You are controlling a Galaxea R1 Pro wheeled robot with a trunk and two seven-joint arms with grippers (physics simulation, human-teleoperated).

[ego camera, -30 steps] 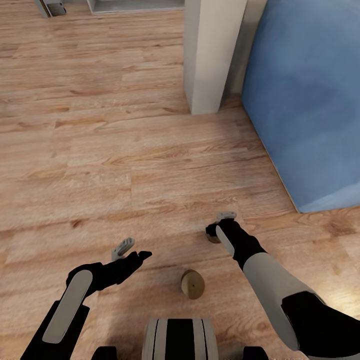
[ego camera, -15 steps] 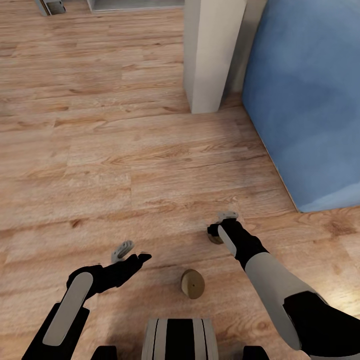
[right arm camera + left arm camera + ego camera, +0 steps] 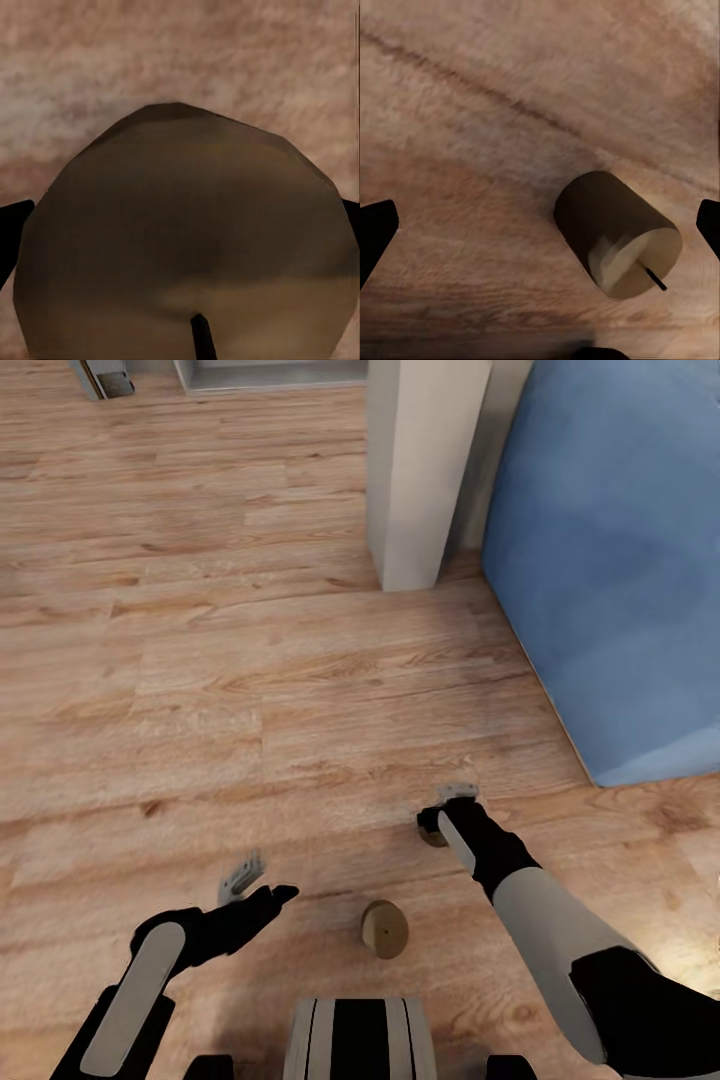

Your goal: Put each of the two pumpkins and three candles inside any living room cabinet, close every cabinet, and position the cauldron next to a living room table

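Note:
Two candles show on the wooden floor. One candle [image 3: 385, 928] stands upright just ahead of my base; in the left wrist view this candle [image 3: 615, 232] shows its cream end and dark wick. My left gripper [image 3: 255, 885] hovers open to the left of it, not touching it. The other candle [image 3: 432, 836] sits under my right gripper [image 3: 440, 810], and up close this candle [image 3: 187, 247] sits in the gap of the spread fingers. The right gripper is open around it. Pumpkins, cabinet, cauldron and table are out of view.
A white square pillar [image 3: 415, 470] stands ahead. A large blue upholstered block [image 3: 620, 560] fills the right side. Grey furniture [image 3: 270, 370] sits at the far edge. Open wooden floor [image 3: 200, 660] stretches to the left and centre.
My left gripper has pulled back a little toward my base and lowered. The right gripper has stayed over its candle. Both candles are still.

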